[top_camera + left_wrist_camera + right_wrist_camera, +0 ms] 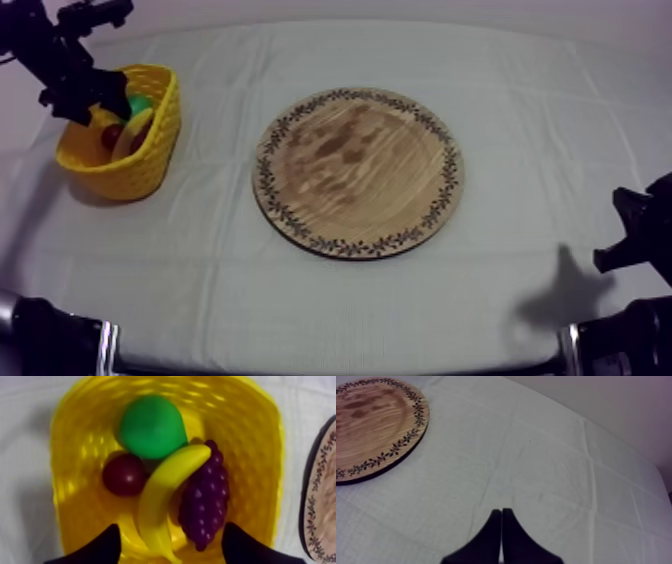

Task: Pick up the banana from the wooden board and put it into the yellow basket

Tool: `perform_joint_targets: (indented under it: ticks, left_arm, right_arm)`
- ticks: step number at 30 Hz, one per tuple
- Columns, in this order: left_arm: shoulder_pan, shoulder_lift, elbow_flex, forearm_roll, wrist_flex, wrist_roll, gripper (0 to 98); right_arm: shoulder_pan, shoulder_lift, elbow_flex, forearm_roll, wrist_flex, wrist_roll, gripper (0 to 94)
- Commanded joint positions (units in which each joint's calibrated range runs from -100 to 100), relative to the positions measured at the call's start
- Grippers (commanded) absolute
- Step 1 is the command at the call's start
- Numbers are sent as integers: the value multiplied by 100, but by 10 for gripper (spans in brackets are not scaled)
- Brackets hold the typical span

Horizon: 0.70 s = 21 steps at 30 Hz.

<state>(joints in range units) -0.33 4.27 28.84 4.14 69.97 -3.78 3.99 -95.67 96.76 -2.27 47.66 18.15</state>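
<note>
Directly below the spread left claw (171,527), the banana (167,491) lies in the basket (70,476) among pear (150,426), grapes (207,501) and small red fruit (124,474): release looks complete. The board (358,172) is bare. The right claw (501,512), pressed together, idles over the tabletop (561,476).

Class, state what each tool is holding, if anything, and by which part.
Nothing is held. The left tool hangs open over the banana in the yellow basket; the right tool is shut, empty.
</note>
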Motion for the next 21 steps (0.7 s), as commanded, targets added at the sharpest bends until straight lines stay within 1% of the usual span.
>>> perform_joint_targets:
  ticks: [1, 4, 7, 13, 18, 21]
  left_arm:
    - [35, -519, 367, 3, -193, 56, 593]
    - [98, -1121, 838, 17, -464, 102, 536]
    - [112, -1768, 1342, 92, -728, 58, 511]
    - [100, -3036, 2363, 273, -1288, -136, 437]
    - [63, -4264, 3375, 473, -1910, -388, 369]
    - [39, -5049, 4039, 539, -2322, -390, 327]
  right_arm:
    - [-1, 0, 1, 0, 0, -6, 3]
    - [-1, 0, 1, 0, 0, -6, 3]
    - [-1, 0, 1, 0, 0, -6, 3]
    - [-1, 0, 1, 0, 0, -6, 3]
    - [-1, 0, 1, 0, 0, -6, 3]
    - [-1, 0, 1, 0, 0, -6, 3]
